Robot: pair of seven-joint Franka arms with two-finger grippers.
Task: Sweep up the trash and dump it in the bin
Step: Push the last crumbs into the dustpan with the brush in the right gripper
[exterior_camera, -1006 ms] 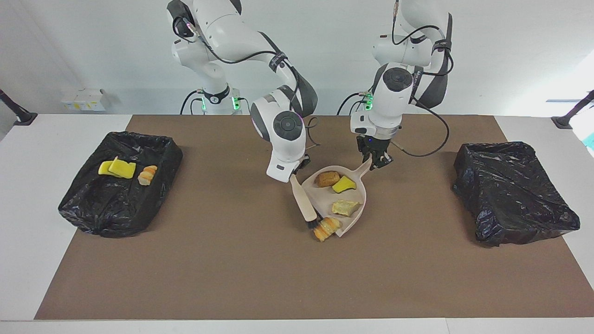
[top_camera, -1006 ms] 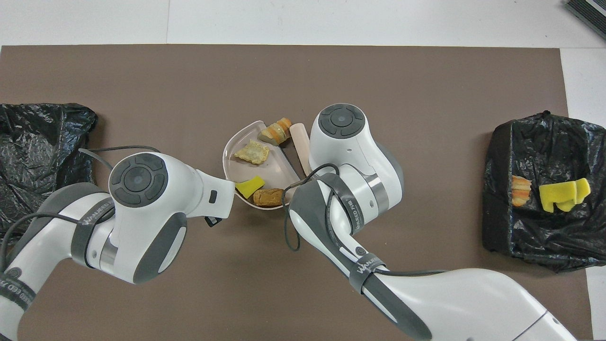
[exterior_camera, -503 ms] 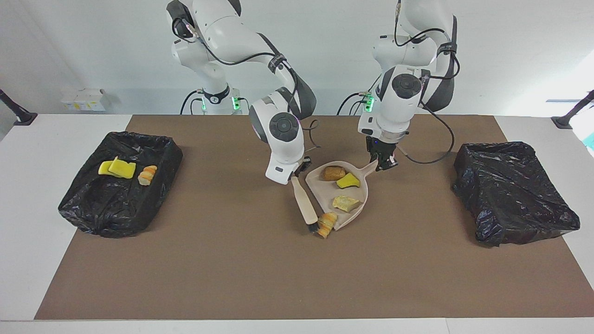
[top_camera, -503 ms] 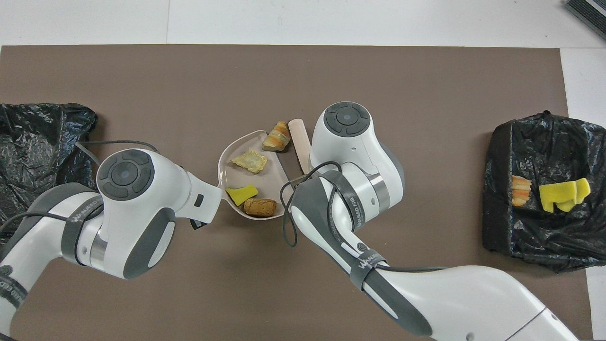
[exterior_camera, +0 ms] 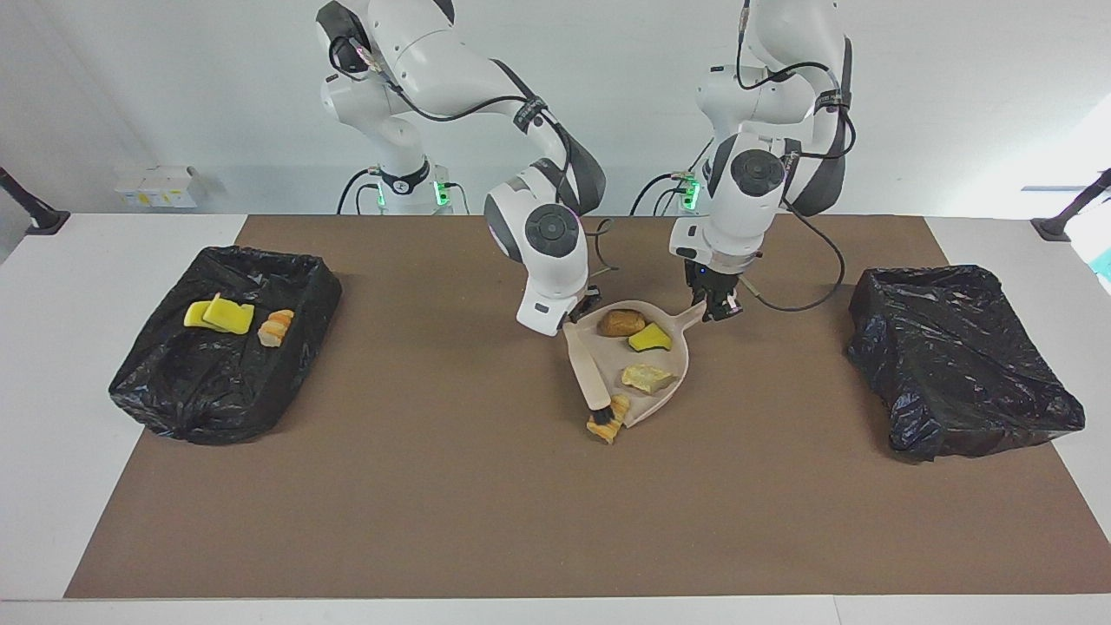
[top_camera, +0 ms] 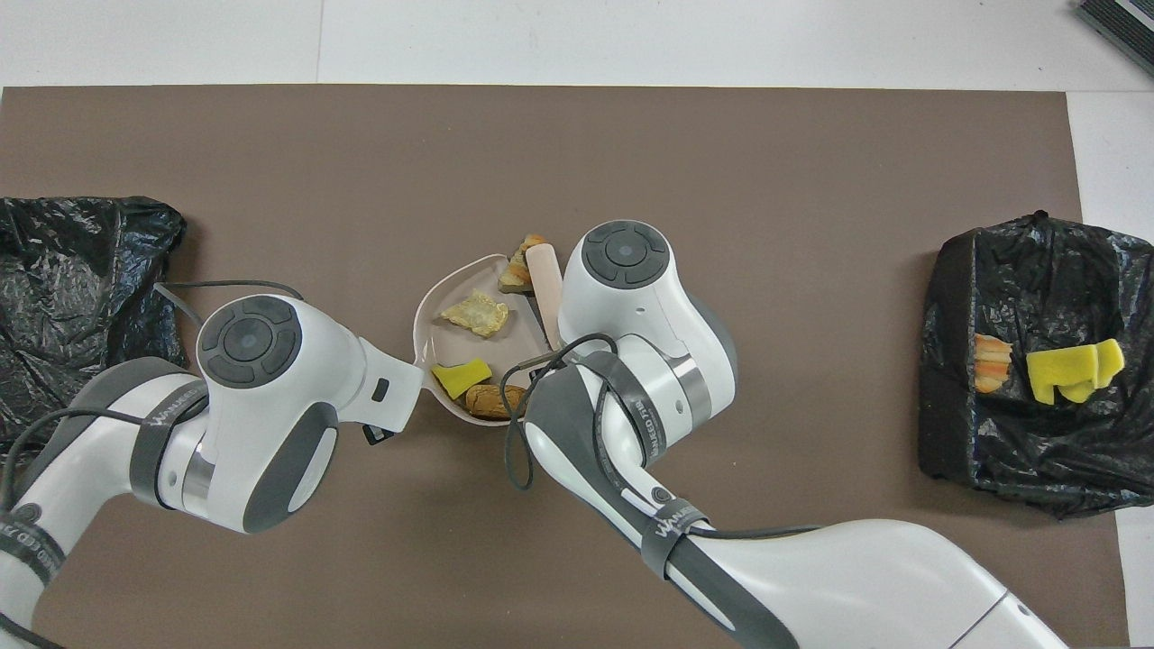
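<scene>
Both tools clamped: right tool [exterior_camera: 580,319] just nudged its wooden brush [exterior_camera: 587,375] inward, orange-striped scrap [exterior_camera: 613,417] nearly inside left tool's [exterior_camera: 719,305] pale plastic dustpan [exterior_camera: 675,382].

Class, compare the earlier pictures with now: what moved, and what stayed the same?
The brush, held by the right gripper, swung toward the dustpan, pushing the striped scrap against its lip. The left gripper drew the dustpan's handle slightly toward the robots. Both grips held. Three scraps stayed in the pan; both bins unchanged.
</scene>
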